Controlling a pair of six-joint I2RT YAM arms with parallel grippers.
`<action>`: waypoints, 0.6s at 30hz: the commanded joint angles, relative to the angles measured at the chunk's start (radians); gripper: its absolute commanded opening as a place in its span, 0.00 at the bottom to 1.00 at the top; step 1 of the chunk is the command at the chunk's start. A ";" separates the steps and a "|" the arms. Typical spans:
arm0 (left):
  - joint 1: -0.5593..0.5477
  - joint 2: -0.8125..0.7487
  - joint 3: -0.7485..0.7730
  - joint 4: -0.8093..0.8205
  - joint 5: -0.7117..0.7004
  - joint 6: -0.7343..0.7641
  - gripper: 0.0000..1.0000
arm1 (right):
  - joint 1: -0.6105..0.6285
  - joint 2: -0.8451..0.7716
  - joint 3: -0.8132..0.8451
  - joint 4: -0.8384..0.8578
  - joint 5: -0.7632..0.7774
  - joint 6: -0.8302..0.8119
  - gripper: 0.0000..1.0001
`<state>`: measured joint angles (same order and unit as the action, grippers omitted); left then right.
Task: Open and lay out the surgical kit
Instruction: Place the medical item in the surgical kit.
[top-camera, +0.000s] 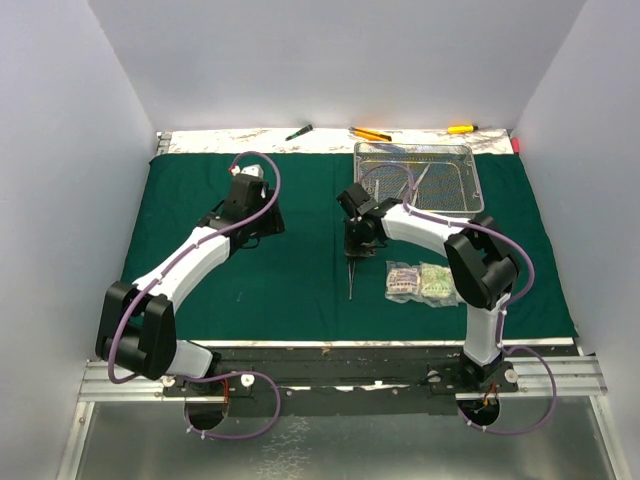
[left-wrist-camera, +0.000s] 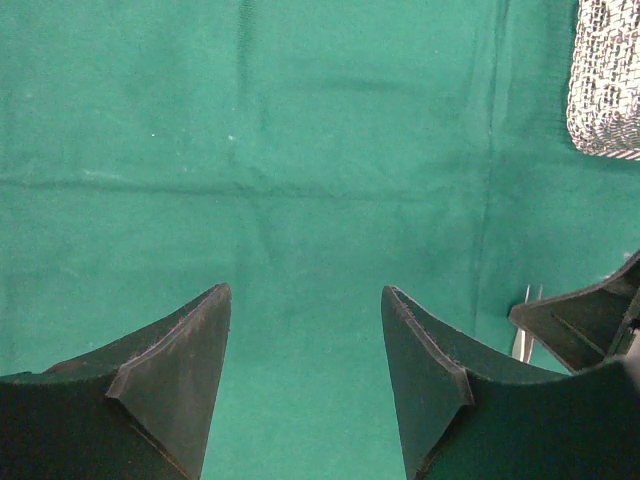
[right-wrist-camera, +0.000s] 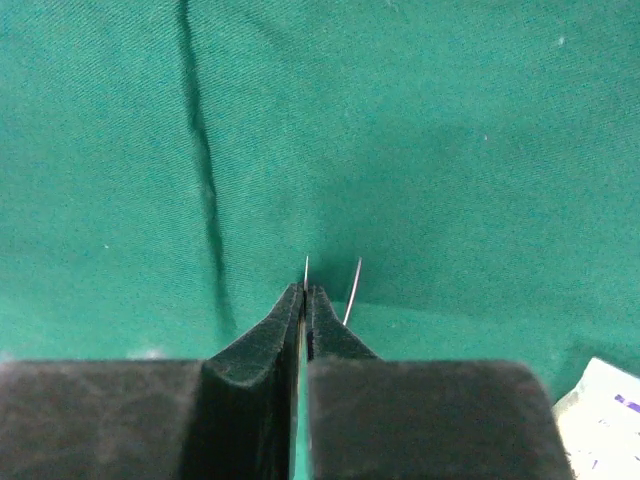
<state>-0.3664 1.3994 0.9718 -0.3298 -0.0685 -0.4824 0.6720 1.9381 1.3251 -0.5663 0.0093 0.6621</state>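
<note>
Our right gripper (right-wrist-camera: 304, 293) is clamped shut on the tweezers (top-camera: 352, 282) above the middle of the cloth (top-camera: 250, 290); our left gripper (left-wrist-camera: 305, 296) stands wide open, holding nothing.

"Can you read anything on that table from where you stand?"

"Not a word. The packets (top-camera: 421, 282) on the green cloth (top-camera: 300, 290) carry some print, and the corner of one shows purple marks up close (right-wrist-camera: 605, 410), but it's too small and blurred to make out."

"No numbers either?"

"None I can read."
</note>
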 joint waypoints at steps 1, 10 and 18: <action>0.003 -0.057 -0.020 0.016 0.004 -0.007 0.63 | 0.007 0.018 0.067 -0.055 -0.003 -0.014 0.14; 0.003 -0.071 0.001 0.016 -0.016 0.011 0.63 | -0.009 -0.038 0.243 -0.207 0.098 -0.056 0.40; 0.003 -0.066 0.044 0.021 -0.074 0.030 0.63 | -0.211 -0.121 0.355 -0.215 0.235 -0.171 0.40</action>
<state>-0.3664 1.3499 0.9714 -0.3294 -0.0895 -0.4732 0.5888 1.8858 1.6257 -0.7563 0.1242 0.5743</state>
